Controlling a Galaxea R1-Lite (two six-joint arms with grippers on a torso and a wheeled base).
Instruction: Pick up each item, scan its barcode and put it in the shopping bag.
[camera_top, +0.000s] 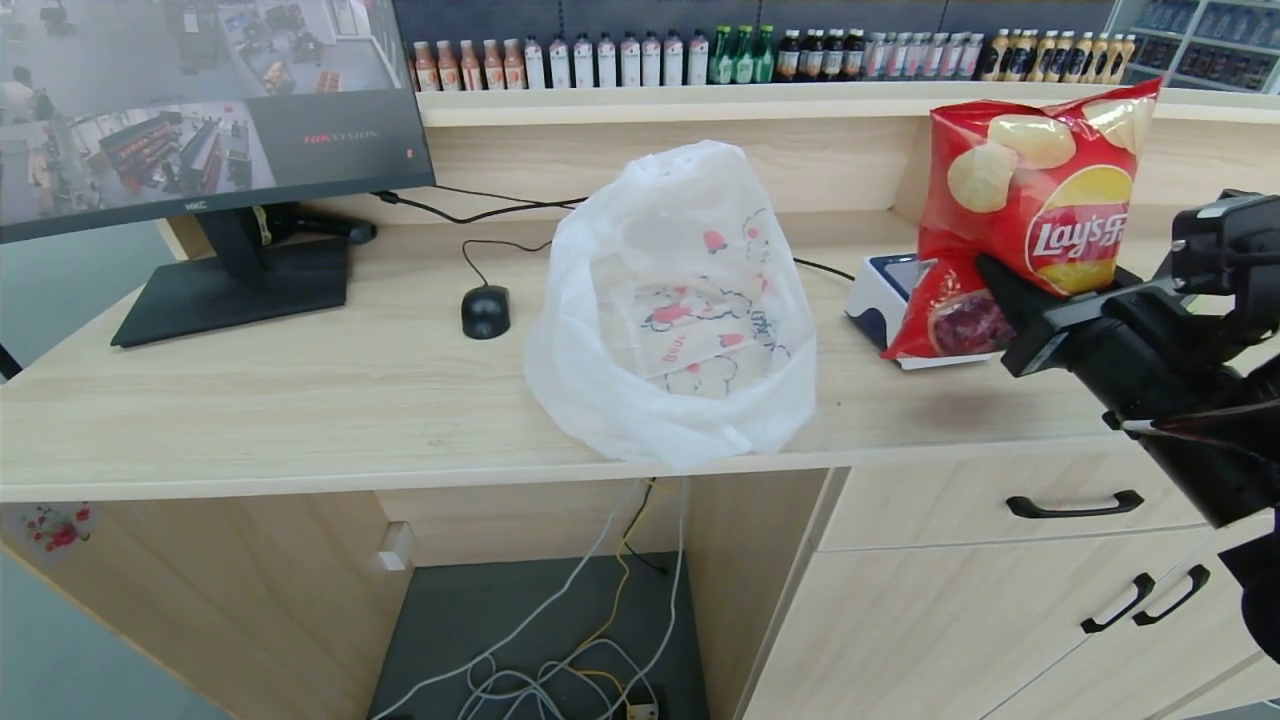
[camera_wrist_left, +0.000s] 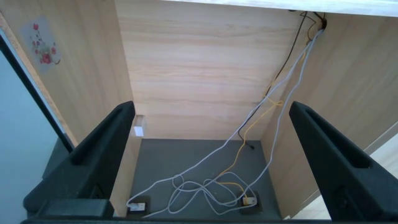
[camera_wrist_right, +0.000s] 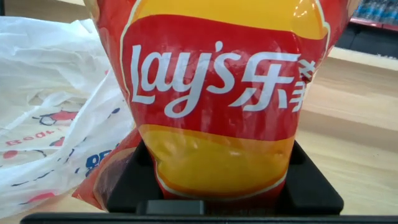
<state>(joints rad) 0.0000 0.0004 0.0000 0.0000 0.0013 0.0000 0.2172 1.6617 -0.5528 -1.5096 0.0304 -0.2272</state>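
A red and yellow chip bag (camera_top: 1035, 200) is held upright above the counter at the right, with my right gripper (camera_top: 1050, 288) shut on its lower part. Its bottom corner hangs over the white and blue barcode scanner (camera_top: 878, 285). In the right wrist view the chip bag (camera_wrist_right: 217, 106) sits between the black fingers (camera_wrist_right: 127, 183). The white plastic shopping bag (camera_top: 680, 300) stands open on the counter's middle, left of the chips, and the shopping bag (camera_wrist_right: 50, 124) lies beside them. My left gripper (camera_wrist_left: 211, 155) is open below the counter, facing the kneehole and its cables (camera_wrist_left: 211, 186).
A monitor (camera_top: 200, 130) stands at the counter's back left, and a black mouse (camera_top: 485, 312) lies left of the shopping bag. Bottles (camera_top: 760, 55) line the shelf behind. Drawers with black handles (camera_top: 1075, 505) sit under the counter at the right.
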